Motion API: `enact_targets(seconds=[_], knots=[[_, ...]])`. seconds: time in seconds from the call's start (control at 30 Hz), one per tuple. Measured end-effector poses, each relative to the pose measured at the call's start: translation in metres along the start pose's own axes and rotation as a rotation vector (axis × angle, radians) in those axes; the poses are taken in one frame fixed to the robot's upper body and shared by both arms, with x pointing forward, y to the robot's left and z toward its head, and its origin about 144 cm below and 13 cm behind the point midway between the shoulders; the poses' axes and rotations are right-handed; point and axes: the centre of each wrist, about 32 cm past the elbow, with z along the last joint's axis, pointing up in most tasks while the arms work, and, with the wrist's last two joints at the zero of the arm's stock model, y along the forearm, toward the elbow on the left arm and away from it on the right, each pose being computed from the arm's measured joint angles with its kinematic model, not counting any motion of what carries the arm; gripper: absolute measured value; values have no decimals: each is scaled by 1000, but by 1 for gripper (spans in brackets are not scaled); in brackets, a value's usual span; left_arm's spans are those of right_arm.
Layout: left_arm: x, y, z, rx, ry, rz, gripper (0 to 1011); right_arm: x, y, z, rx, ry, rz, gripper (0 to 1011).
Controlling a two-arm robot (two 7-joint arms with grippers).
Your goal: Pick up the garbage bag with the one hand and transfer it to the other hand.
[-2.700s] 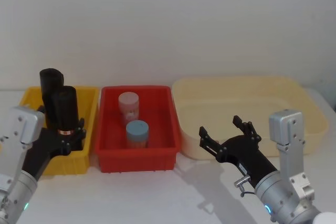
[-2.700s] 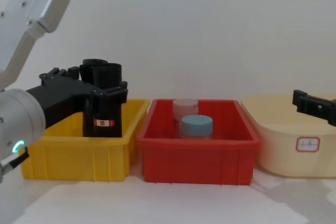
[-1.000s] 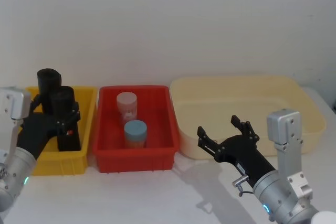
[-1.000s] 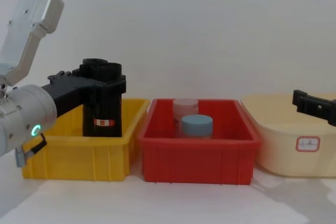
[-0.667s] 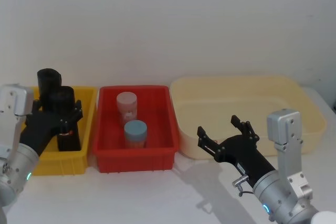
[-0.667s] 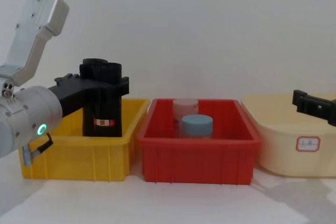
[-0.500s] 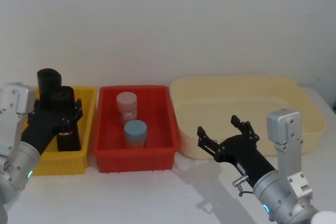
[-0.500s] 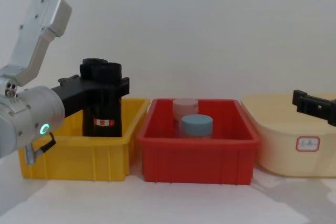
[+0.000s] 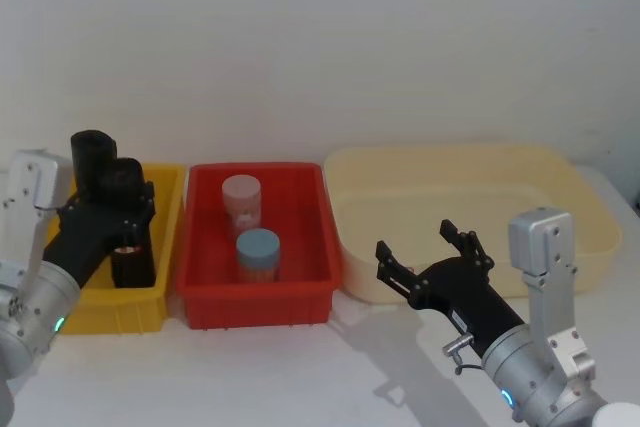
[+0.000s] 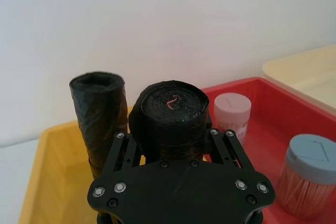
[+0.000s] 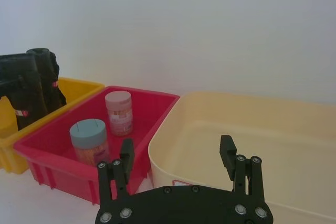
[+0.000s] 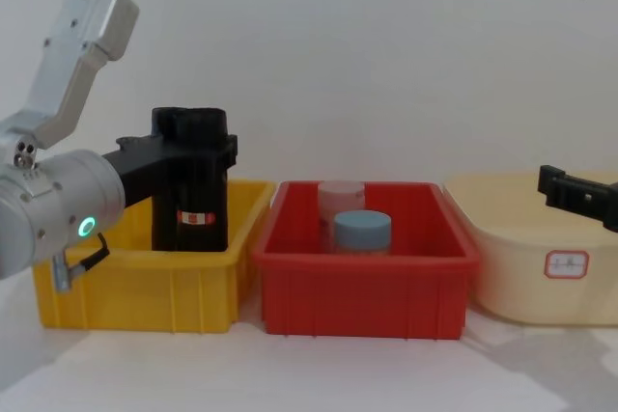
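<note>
Pinching the garbage bag [image 10: 169,106] with the left gripper [image 10: 174,135] in the yellow bin [image 12: 135,282] at table's left end, perhaps barely lifted; yet to pass to the spread right gripper [image 9: 417,245]

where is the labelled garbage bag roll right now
On the robot's left in the chest view, the garbage bag is held upright in the yellow bin by the left gripper, with the plain black roll just behind it.
</note>
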Motion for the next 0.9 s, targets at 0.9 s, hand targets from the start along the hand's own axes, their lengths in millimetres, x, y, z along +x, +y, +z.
enact_targets(seconds=[0.9], knots=[[2,-21,86,-88,-199,-212,504,0,0,0,0,0,0,1001]])
